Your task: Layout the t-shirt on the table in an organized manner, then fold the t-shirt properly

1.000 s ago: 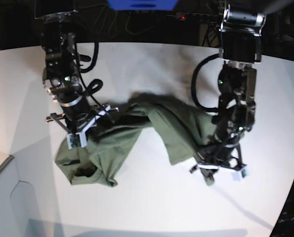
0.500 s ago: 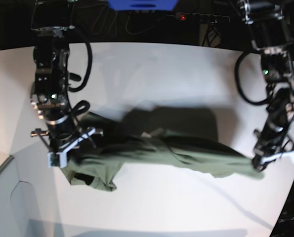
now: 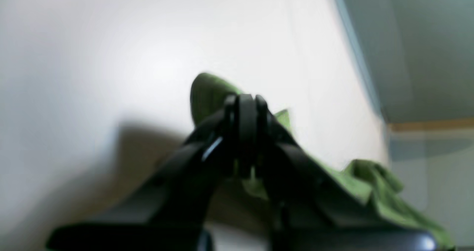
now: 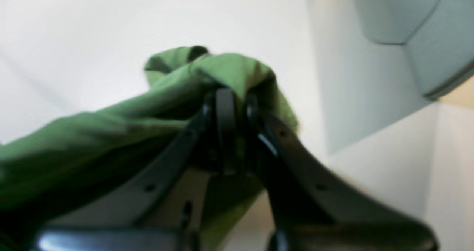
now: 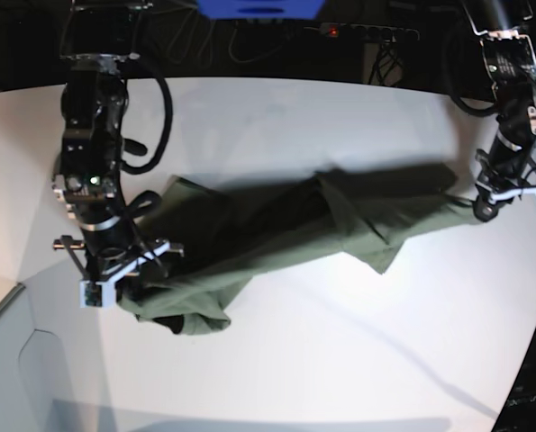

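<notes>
The olive-green t-shirt [image 5: 277, 234] hangs twisted and stretched across the white table [image 5: 295, 360] between both grippers. My right gripper [image 5: 128, 281], at the base view's left, is shut on one bunched end of the cloth near the table's front left. In the right wrist view the fabric [image 4: 111, 132] drapes over the shut right gripper [image 4: 226, 99]. My left gripper [image 5: 484, 209], at the far right of the base view, is shut on the other end. The left wrist view shows the left gripper [image 3: 246, 106] pinching a green fold [image 3: 207, 91].
The table's curved back edge runs along a dark background with cables, a blue object [image 5: 258, 7] and a power strip with a red light [image 5: 333, 32]. A pale grey panel [image 5: 15, 378] sits beyond the table's front left corner.
My left gripper has swung out to the right and back, pulling the shirt from a bunched heap into a long stretched band. My right gripper has shifted left and toward the front.
</notes>
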`<state>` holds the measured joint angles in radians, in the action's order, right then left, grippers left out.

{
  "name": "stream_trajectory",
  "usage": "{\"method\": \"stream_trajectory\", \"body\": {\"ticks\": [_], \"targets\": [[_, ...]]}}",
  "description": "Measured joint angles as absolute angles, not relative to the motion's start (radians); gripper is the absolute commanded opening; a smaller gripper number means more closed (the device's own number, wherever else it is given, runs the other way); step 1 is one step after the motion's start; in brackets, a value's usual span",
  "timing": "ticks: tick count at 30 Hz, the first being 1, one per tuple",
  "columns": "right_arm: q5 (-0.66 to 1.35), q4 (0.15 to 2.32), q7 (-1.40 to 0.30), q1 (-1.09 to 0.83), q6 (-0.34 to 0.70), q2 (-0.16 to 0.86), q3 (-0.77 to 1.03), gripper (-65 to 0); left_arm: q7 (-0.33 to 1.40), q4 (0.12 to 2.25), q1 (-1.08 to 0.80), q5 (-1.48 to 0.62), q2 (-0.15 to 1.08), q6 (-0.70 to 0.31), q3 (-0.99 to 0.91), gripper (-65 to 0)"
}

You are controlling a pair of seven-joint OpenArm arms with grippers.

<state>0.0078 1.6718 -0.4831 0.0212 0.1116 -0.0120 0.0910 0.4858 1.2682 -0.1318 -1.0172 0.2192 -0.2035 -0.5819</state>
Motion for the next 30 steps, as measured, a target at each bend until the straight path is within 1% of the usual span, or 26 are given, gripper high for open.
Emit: {"method": "stream_trajectory", "body": {"ticks": [2, 4, 6, 8, 10, 11, 15, 18, 20, 22, 24, 27, 30], "targets": [[0.007, 1.672, -0.487, 0.016, 0.112, -0.012, 0.092, -65.0, 0.492, 1.202, -0.131, -1.018, 0.219, -0.237, -0.582, -63.9], [0.008, 1.672, -0.485, 0.017, 0.112, -0.012, 0.092, -65.0, 0.496, 1.163, -0.133, -1.015, 0.219, -0.247, -0.582, -59.8], [0.007, 1.672, -0.485, 0.014, 0.112, -0.011, 0.092, -65.0, 0.497, 1.153, -0.139, -1.015, 0.220, -0.242, -0.582, -51.3], [0.005, 1.672, -0.483, 0.003, 0.112, -0.011, 0.094, -65.0, 0.490, 1.153, -0.146, -1.016, 0.224, -0.243, -0.582, -40.4], [0.005, 1.671, -0.489, -0.001, 0.112, -0.011, 0.094, -65.0, 0.487, 1.163, -0.170, -1.022, 0.227, -0.247, -0.582, -33.2], [0.005, 1.671, -0.485, -0.003, 0.112, -0.011, 0.094, -65.0, 0.490, 1.177, -0.186, -1.021, 0.224, -0.250, -0.581, -32.3], [0.005, 1.671, -0.482, -0.012, 0.112, -0.011, 0.094, -65.0, 0.496, 1.306, -0.256, -1.017, 0.218, -0.243, -0.582, -32.5], [0.005, 1.671, -0.483, -0.024, 0.112, -0.011, 0.094, -65.0, 0.487, 1.402, -0.242, -1.019, 0.221, -0.240, -0.585, -32.5], [0.004, 1.670, -0.479, -0.027, 0.112, -0.011, 0.093, -65.0, 0.483, 1.426, -0.195, -1.026, 0.221, -0.254, -0.581, -32.5], [0.004, 1.670, -0.478, -0.033, 0.112, -0.011, 0.094, -65.0, 0.501, 1.414, -0.122, -1.011, 0.216, -0.242, -0.577, -32.5], [0.004, 1.670, -0.479, -0.039, 0.112, -0.011, 0.094, -65.0, 0.475, 1.370, -0.043, -1.007, 0.212, -0.244, -0.535, -32.5], [0.002, 1.669, -0.484, -0.037, 0.112, -0.010, 0.082, -65.0, 0.491, 1.282, 0.068, -0.915, 0.187, -0.233, -0.455, -32.5], [0.001, 1.670, -0.482, -0.036, 0.112, -0.011, 0.063, -65.0, 0.487, 1.184, 0.167, -0.789, 0.168, -0.104, -0.356, -32.5]]}}
